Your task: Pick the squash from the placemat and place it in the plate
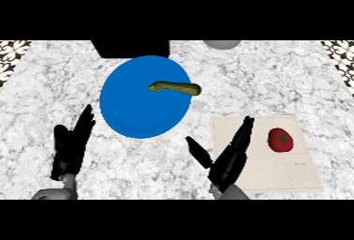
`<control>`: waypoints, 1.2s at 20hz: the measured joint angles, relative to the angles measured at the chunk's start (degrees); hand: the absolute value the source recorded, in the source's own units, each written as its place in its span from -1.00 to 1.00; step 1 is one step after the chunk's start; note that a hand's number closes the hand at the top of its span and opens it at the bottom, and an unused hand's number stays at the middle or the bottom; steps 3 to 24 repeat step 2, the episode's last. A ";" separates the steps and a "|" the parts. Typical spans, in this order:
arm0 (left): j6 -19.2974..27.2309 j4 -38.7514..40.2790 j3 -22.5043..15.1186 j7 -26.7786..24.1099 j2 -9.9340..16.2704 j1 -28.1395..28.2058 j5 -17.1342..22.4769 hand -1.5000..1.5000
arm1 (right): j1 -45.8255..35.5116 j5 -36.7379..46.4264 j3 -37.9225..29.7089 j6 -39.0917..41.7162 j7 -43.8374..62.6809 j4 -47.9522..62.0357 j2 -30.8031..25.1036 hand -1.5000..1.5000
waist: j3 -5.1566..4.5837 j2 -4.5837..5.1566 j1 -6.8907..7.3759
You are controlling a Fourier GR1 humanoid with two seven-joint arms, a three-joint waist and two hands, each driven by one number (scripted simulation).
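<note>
Squash lies on the blue plate, toward its far right rim, clear of the placemat. My right hand is near the plate's right edge, fingers straight, holding nothing; my left hand rests open left of the plate. I judge only a clean withdrawal remains, keeping away from the plate rim.

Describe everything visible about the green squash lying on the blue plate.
The long olive-green squash is slim and slightly curved, with a paler yellowish end at the view's left. It lies flat on its side across the upper right part of the round blue plate, its darker end reaching the plate's rim. Only the plate touches it; neither hand is near it, and it is off the beige placemat.
</note>
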 measured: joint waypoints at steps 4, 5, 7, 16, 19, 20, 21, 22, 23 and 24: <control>-0.13 -0.56 0.10 0.33 -0.01 0.21 0.04 0.00 | 0.57 0.09 -0.49 0.67 0.34 -0.07 0.00 -1.00 | 0.00 0.03 0.08; -0.13 -0.56 0.10 0.33 -0.01 0.21 0.04 0.00 | 0.57 0.09 -0.49 0.67 0.34 -0.07 0.00 -1.00 | 0.00 0.03 0.08; -0.13 -0.56 0.10 0.33 -0.01 0.21 0.04 0.00 | 0.57 0.09 -0.49 0.67 0.34 -0.07 0.00 -1.00 | 0.00 0.03 0.08; -0.13 -0.56 0.10 0.33 -0.01 0.21 0.04 0.00 | 0.57 0.09 -0.49 0.67 0.34 -0.07 0.00 -1.00 | 0.00 0.03 0.08; -0.13 -0.56 0.10 0.33 -0.01 0.21 0.04 0.00 | 0.57 0.09 -0.49 0.67 0.34 -0.07 0.00 -1.00 | 0.00 0.03 0.08; -0.13 -0.56 0.10 0.33 -0.01 0.21 0.04 0.00 | 0.57 0.09 -0.49 0.67 0.34 -0.07 0.00 -1.00 | 0.00 0.03 0.08; -0.13 -0.56 0.10 0.33 -0.01 0.21 0.04 0.00 | 0.57 0.09 -0.49 0.67 0.34 -0.07 0.00 -1.00 | 0.00 0.03 0.08; -0.13 -0.56 0.10 0.33 -0.01 0.21 0.04 0.00 | 0.57 0.09 -0.49 0.67 0.34 -0.07 0.00 -1.00 | 0.00 0.03 0.08; -0.13 -0.56 0.10 0.33 -0.01 0.21 0.04 0.00 | 0.57 0.09 -0.49 0.67 0.34 -0.07 0.00 -1.00 | 0.00 0.03 0.08; -0.13 -0.56 0.10 0.33 -0.01 0.21 0.04 0.00 | 0.57 0.09 -0.49 0.67 0.34 -0.07 0.00 -1.00 | 0.00 0.03 0.08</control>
